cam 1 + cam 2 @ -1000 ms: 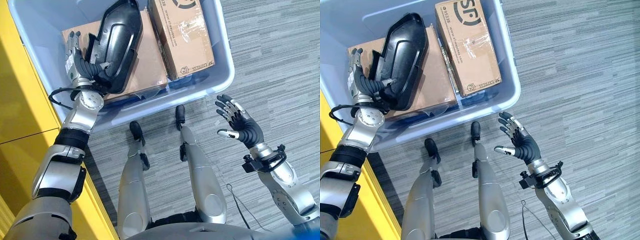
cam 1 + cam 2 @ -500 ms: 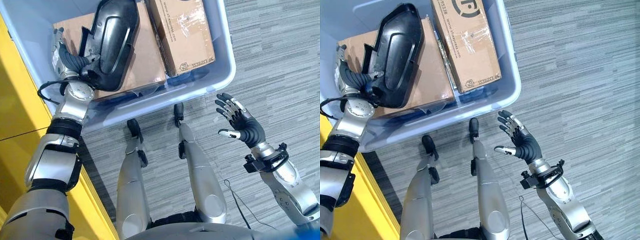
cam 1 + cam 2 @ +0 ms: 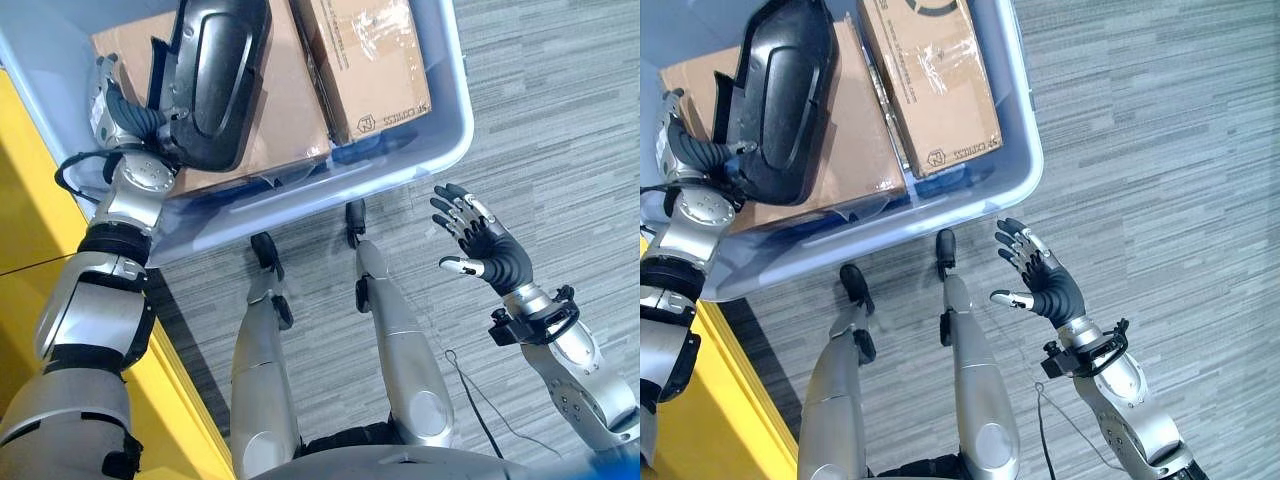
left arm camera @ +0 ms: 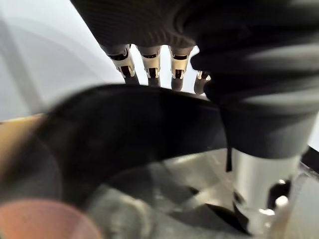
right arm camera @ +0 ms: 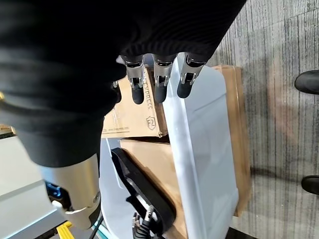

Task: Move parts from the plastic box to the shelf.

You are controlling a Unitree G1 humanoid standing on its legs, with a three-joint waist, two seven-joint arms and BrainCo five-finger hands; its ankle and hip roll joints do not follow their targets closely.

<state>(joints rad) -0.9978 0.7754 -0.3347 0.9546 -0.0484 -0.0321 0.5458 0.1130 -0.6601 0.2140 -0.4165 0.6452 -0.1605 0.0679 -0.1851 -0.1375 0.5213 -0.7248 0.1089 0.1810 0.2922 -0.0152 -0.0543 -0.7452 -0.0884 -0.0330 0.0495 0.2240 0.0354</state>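
While left robot hand point(image 3: 125, 115) is open beside one black part point(image 3: 210, 80), plastic box point(image 3: 445, 110) holds two cartons point(image 3: 365, 60); right robot hand point(image 3: 490, 250) splayed.

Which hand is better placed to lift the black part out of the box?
The left. The left hand is spread open at the lower end of the black part inside the box, while the right hand hangs open over the floor, outside the box.

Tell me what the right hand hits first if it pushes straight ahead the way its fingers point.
Probably the plastic box. The right hand is open over the floor, fingers aimed at the box's near corner wall; the right wrist view shows that wall just past them. Depth is uncertain.
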